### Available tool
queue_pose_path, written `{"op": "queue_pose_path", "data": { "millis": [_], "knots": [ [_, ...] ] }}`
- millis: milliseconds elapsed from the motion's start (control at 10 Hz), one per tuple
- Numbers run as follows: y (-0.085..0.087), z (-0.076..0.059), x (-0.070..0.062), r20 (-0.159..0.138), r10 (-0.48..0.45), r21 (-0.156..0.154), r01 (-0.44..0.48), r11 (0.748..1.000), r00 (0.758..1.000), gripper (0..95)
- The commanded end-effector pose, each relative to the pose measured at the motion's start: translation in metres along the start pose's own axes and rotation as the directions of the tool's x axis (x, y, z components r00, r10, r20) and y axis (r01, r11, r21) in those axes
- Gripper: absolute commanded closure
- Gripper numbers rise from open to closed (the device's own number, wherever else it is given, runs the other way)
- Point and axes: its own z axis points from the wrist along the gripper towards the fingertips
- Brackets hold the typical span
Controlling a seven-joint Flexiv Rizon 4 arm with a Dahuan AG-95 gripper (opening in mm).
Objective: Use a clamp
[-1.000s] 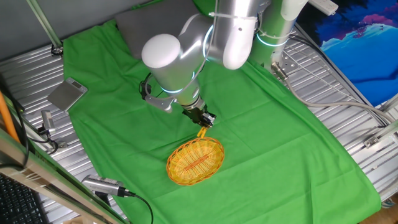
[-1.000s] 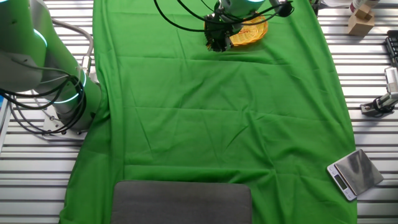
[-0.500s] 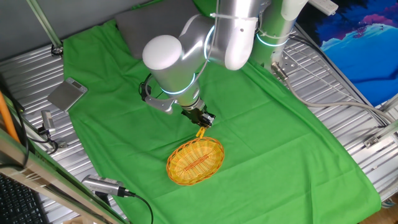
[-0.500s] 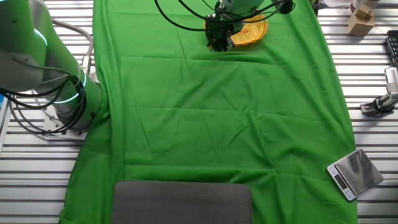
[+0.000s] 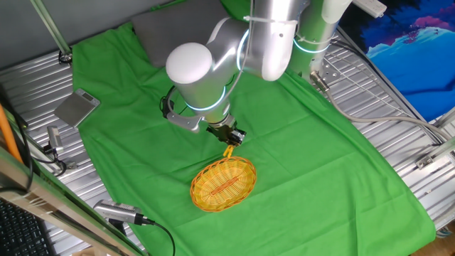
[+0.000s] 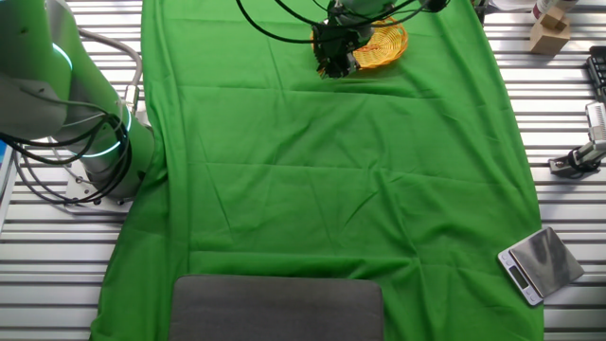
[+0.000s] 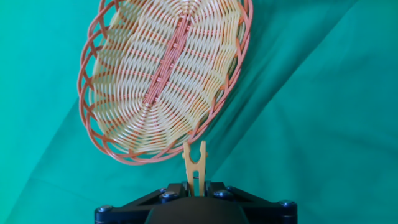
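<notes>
A: Scale (image 5: 76, 108), grey, upper left of one fixed view, on the slatted table (image 5: 28, 85) beside the green cloth (image 5: 298, 163). Listed next?

B: Gripper (image 5: 231, 138), centre of frame, clenched on the clamp (image 5: 229, 151); prongs pointing down toward the near rim of the wicker basket (image 5: 224, 184), lower centre. Whether touching the rim, not clear from this view.

A: Step in hand?

B: Judged: carrying the held clamp to the basket edge, not yet clipped on. In the hand view, clamp (image 7: 194, 165) low in centre, just below the basket (image 7: 163, 74) rim, prongs apart.

A: Next move?

B: Probably lining the open prongs up with the woven rim, easing forward until straddling it, then letting go. Small target; slight misalignment likely to push the basket instead.

A: Look of the clamp?

B: Tiny, yellow-orange plastic, forked at the tip, tail end hidden between the fingers. Far smaller than the basket.
</notes>
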Motion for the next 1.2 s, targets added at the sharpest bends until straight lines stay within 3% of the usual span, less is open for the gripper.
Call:
{"op": "queue_pose_path", "data": {
  "millis": [100,600,1200],
  "knots": [
    [0.0000,-0.0006,0.0009,-0.001,-0.003,0.000,0.003,1.000,1.000,95.0],
    [-0.0018,-0.0017,0.0035,-0.017,-0.023,0.034,0.024,0.999,1.000,95.0],
    [-0.0037,-0.0007,0.0043,-0.015,-0.026,0.035,0.027,0.999,1.000,95.0]
  ]
}}
